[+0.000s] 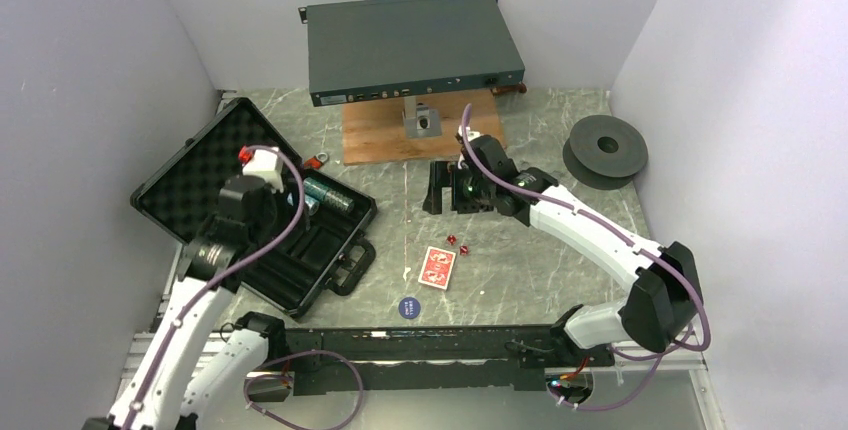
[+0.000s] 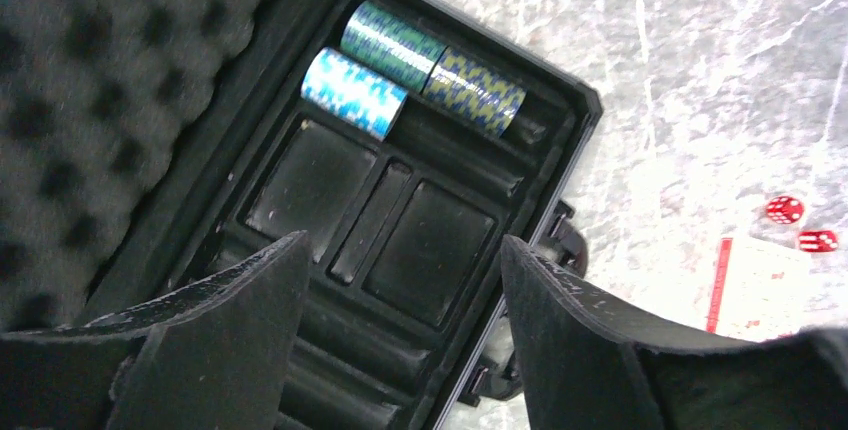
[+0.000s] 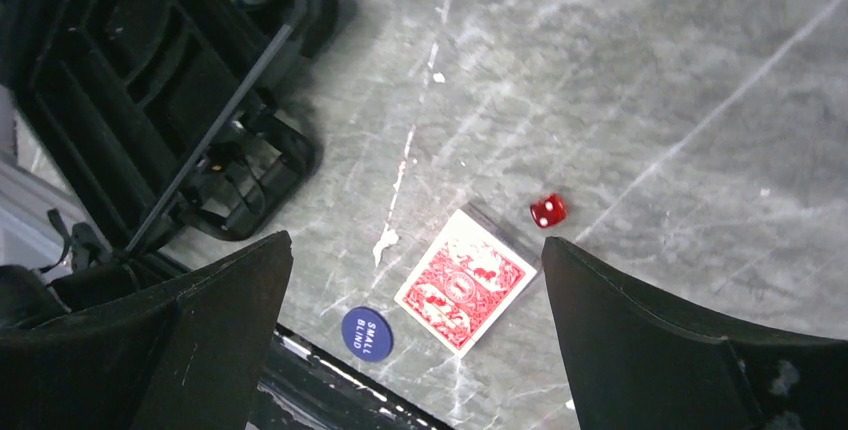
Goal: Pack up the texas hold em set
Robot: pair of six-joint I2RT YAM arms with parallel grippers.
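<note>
**Left tool** point(image 2: 400, 255). It was spread wide with nothing between its two black padded fingers point(image 2: 245, 300). It hung above the black hard briefcase point(image 2: 430, 240), which lay open on the grey marbled counter point(image 1: 560, 250). The case's egg-crate foam lid point(image 2: 90, 80) was folded back to the tool's left. Beyond the fingertips, three chip stacks lay on their sides in the far channels of the case tray. A teal-and-white chip stack point(image 2: 392, 45) and a navy-and-yellow chip stack point(image 2: 475, 90) lay end to end in the farthest channel. A light-blue-and-white chip stack point(image 2: 352, 92) lay in the next channel, alongside the teal one. The compartments directly under the tool held nothing.

**Right tool** point(image 3: 415, 250). It was likewise wide open and held nothing, poised over the bare counter well to the right of the briefcase. The red-backed card deck point(image 3: 463, 280) lay flat on the counter, framed between its fingers. One tiny red die point(image 3: 548, 210) sat just beside the deck's far corner. The overhead view showed a second die point(image 1: 464, 247) close by the first. A blue disc point(image 3: 366, 333) printed "SMALL BLIND" lay near the deck on the tool's left, not touching it. The briefcase handle point(image 3: 270, 165) showed further left of the tool.
</note>
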